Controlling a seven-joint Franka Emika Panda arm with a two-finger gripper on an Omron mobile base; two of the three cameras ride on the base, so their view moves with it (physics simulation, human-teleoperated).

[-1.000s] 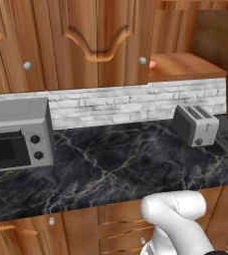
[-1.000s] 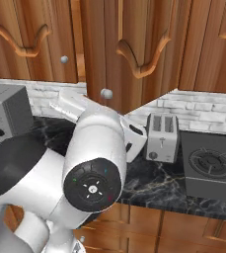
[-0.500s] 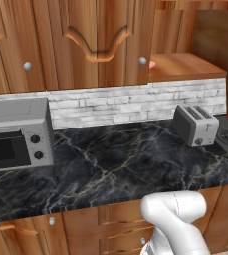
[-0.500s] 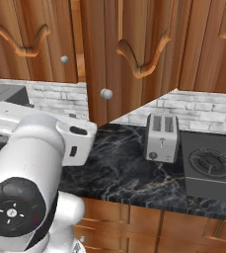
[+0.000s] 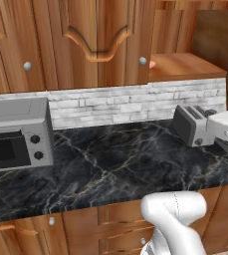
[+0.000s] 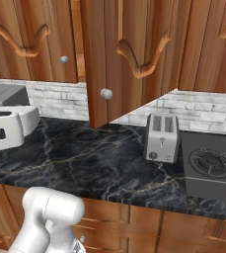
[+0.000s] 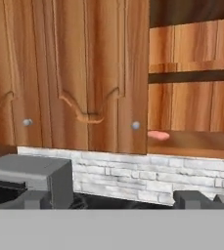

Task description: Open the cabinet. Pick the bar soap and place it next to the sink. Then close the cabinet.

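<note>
Black white-veined marble counter [image 5: 110,169] carries a grey toaster [image 6: 162,137]; tall brown wooden cabinet [image 7: 191,93] hangs open, salmon-pink bar soap [image 7: 158,135] on its shelf. Can't tell the pincer's state, no readable labels.

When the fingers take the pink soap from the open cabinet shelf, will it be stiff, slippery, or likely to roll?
The bar soap looks like one solid low lump, so it is probably stiff and light. Its rounded edges and smooth surface suggest it may slip between the fingers. It lies flat on the shelf of the cabinet, so it will more likely slide than roll if pushed.
</note>
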